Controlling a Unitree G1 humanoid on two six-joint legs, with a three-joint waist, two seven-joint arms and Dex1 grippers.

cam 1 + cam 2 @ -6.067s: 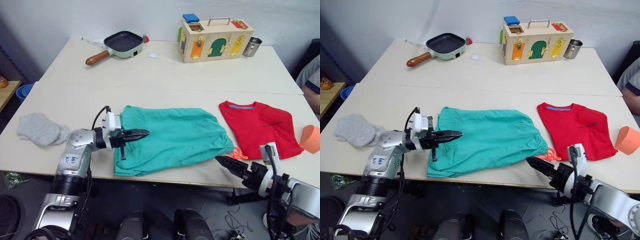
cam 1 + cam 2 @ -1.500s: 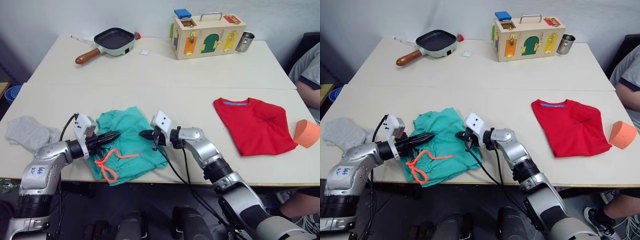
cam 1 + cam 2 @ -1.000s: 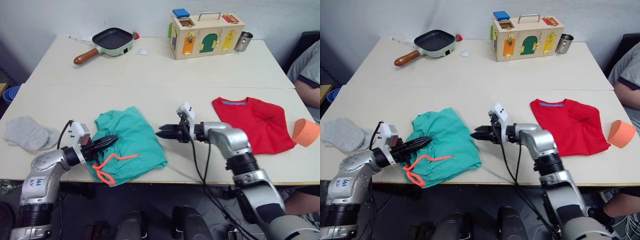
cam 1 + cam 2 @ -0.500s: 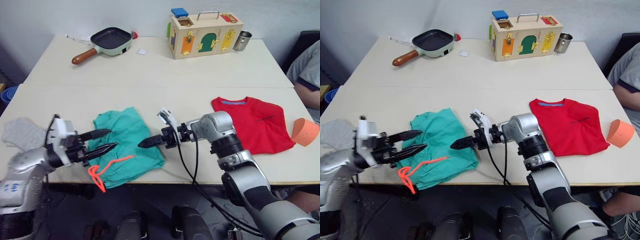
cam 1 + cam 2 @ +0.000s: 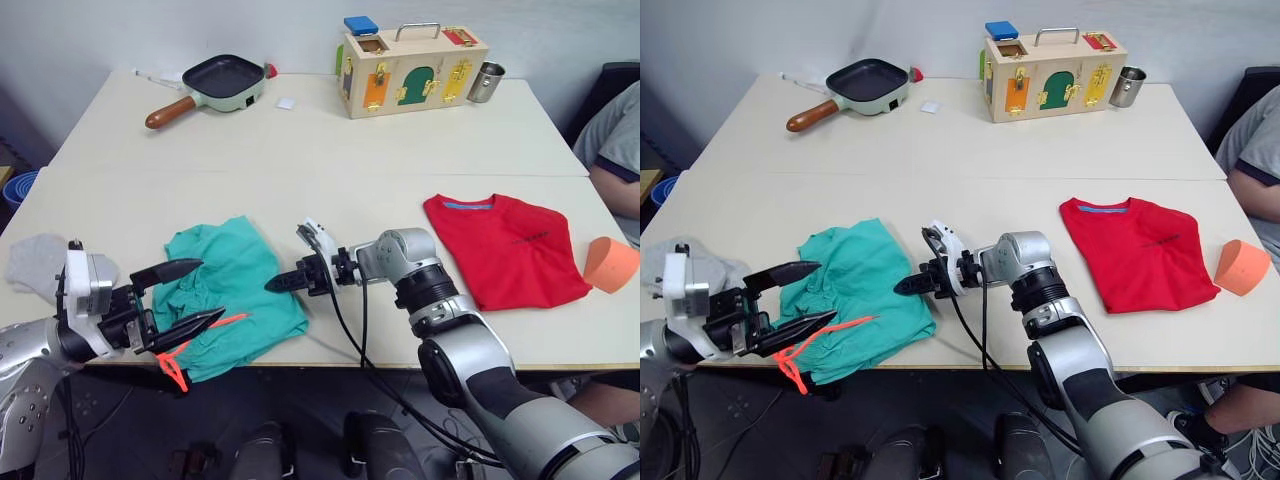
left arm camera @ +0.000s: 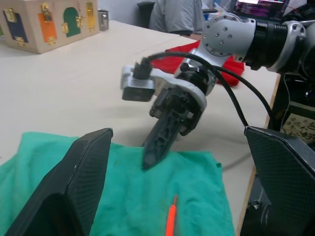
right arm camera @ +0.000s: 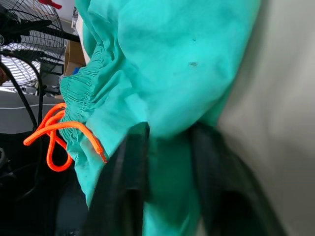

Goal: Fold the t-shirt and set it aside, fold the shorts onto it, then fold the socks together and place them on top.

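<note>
Cream-coloured laminate covers the wide worktop (image 5: 330, 150), two slabs butted together, with a grey wall behind and a seated person's sleeve at the right edge. Largest of the garments, the bright red fabric t-shirt (image 5: 510, 248) lies folded flat on the right side. Left of centre at the front edge sits the teal-green crinkled shorts (image 5: 232, 290), folded in half, its orange drawstring cord (image 5: 185, 352) dangling off the edge. That fabric looks light and limp, likely to sag unless taken at the folded edge. The right gripper (image 5: 278, 284) pinches that edge, jaws closed on cloth. The left gripper (image 5: 185, 297) hovers, jaws spread. Light grey knit socks (image 5: 35, 262) lie far left.
</note>
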